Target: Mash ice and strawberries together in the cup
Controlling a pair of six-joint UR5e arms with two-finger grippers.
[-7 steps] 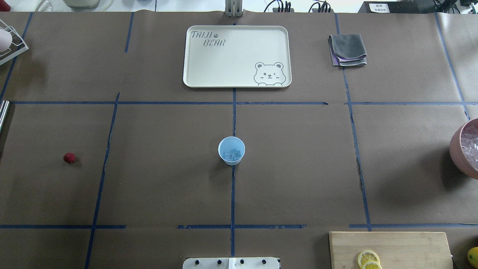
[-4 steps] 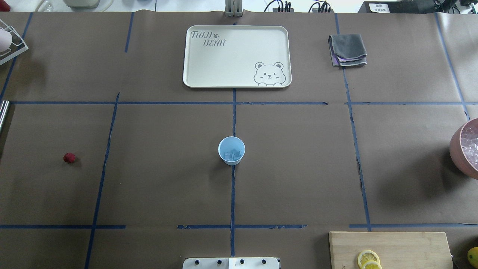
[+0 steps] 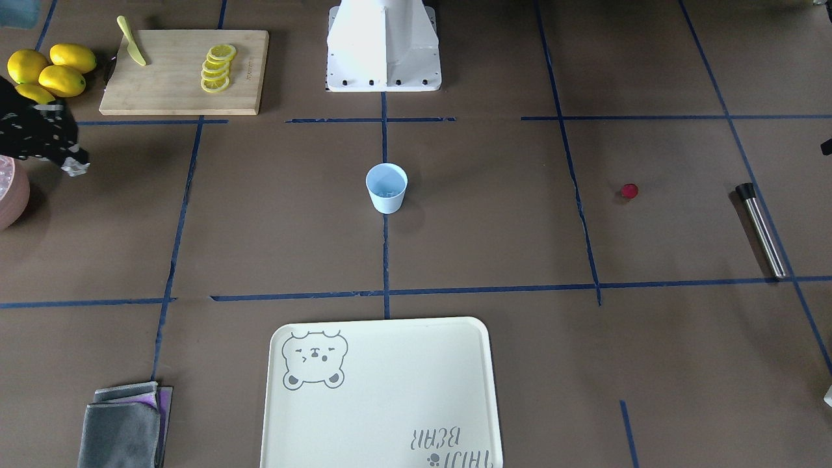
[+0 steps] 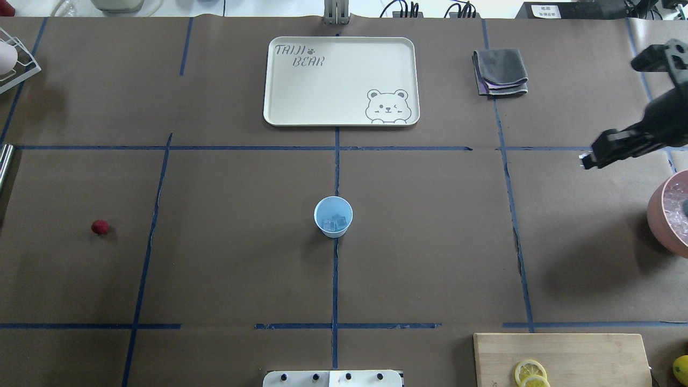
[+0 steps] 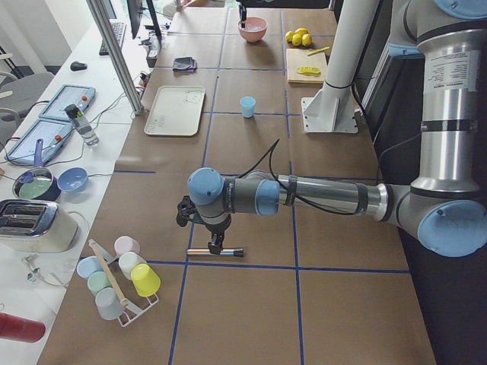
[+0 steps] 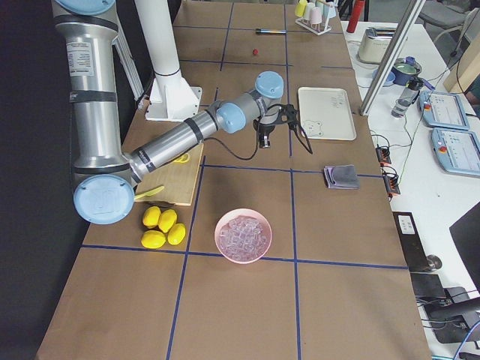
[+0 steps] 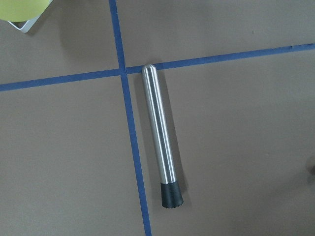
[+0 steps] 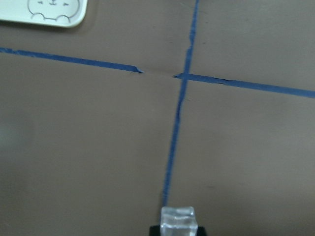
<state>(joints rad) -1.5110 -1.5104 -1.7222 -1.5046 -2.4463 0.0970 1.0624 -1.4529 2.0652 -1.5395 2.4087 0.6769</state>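
right fingers [image 4: 604,149] clamped on ice [image 8: 178,221]. left fingers [image 5: 215,242] above muddler [image 7: 160,135], state can't tell. tray [image 4: 344,80] reads "taiji bear". cup [image 4: 333,216] holds ice too.

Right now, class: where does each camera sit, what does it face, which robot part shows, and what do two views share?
Front-facing: across the table, facing the robot's base.
Overhead: behind the robot, looking down; right gripper shows.
Exterior left: table end; near left arm.
Exterior right: opposite end; near right arm.
Left wrist: down on muddler; no fingers.
Right wrist: down; gripper holds ice cube.
Shared: overhead and front-facing show the cup.
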